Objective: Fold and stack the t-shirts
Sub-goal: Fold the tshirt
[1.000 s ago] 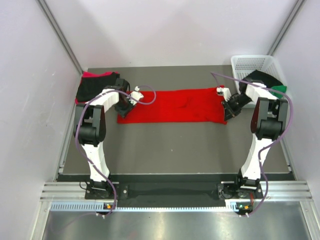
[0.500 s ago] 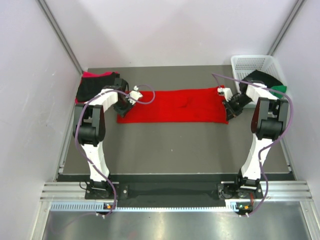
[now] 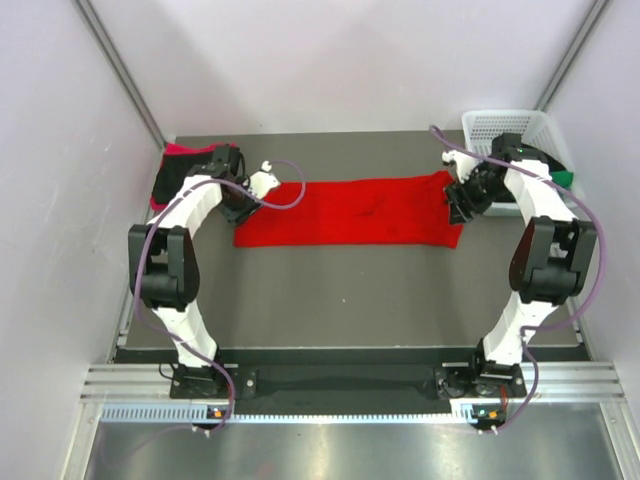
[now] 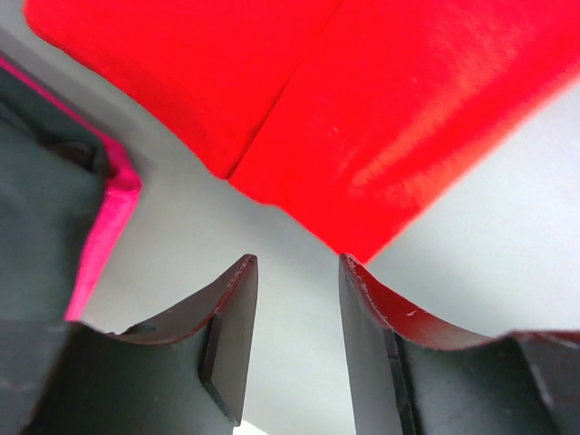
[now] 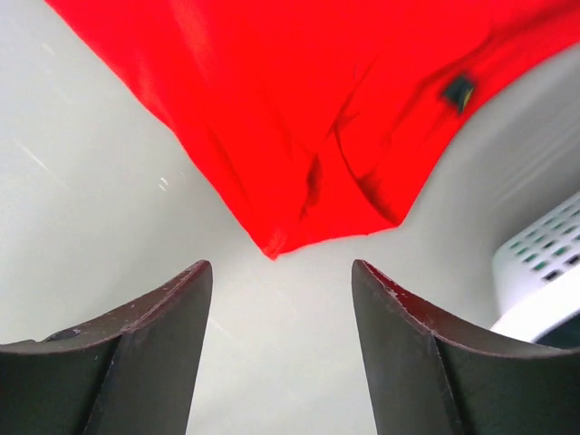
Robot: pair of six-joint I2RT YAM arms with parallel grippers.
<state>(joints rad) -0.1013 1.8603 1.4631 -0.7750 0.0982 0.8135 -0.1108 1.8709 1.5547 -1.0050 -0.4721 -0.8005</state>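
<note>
Both arms have lifted off: left gripper [image 4: 294, 263] and right gripper [image 5: 281, 267] hang parted and empty just beyond the ends of the bright red t-shirt [image 3: 345, 212], a long flat strip across the table [image 3: 340, 290]. For the next fold, I'd pinch all layers squarely at the corners.

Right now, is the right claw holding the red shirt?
No, the right claw stands open and empty, with the red shirt lying just past its tips.

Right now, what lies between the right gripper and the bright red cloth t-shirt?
Only bare grey tabletop separates right gripper from red t-shirt, per right wrist view.
</note>
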